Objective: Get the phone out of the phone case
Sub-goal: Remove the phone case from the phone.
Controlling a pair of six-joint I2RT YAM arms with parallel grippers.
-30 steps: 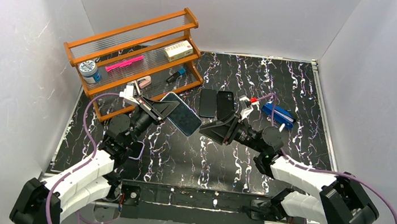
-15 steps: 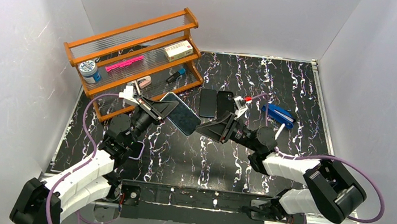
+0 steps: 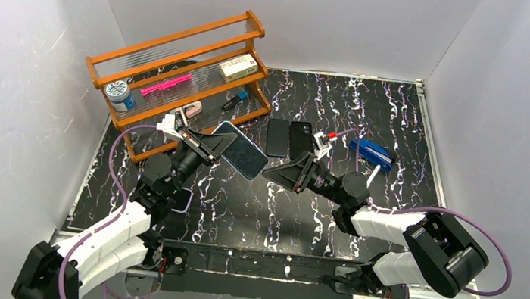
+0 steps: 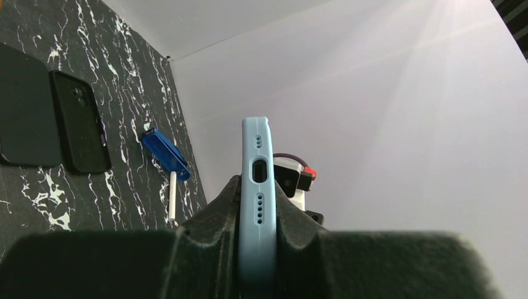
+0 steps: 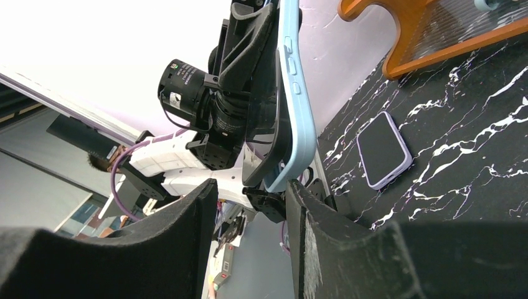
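Observation:
My left gripper [image 3: 218, 144] is shut on a phone in a light blue case [image 3: 243, 152] and holds it tilted above the table. In the left wrist view the case's bottom edge [image 4: 258, 187] stands between the jaws, with the port hole showing. My right gripper [image 3: 272, 175] is open, its jaws just right of the phone's lower corner. In the right wrist view the blue case [image 5: 296, 99] hangs just beyond the open fingers [image 5: 311, 230], with the dark phone lifted out of it at the lower corner.
A wooden rack [image 3: 180, 70] with small items stands at the back left. Two dark phones or cases [image 3: 288, 138] lie mid-table, a blue stapler-like tool [image 3: 372, 153] to their right. A phone in a lilac case [image 5: 383, 149] lies near the left arm.
My right gripper has turned slightly near the held phone's lower corner. The left gripper and phone have stayed nearly still.

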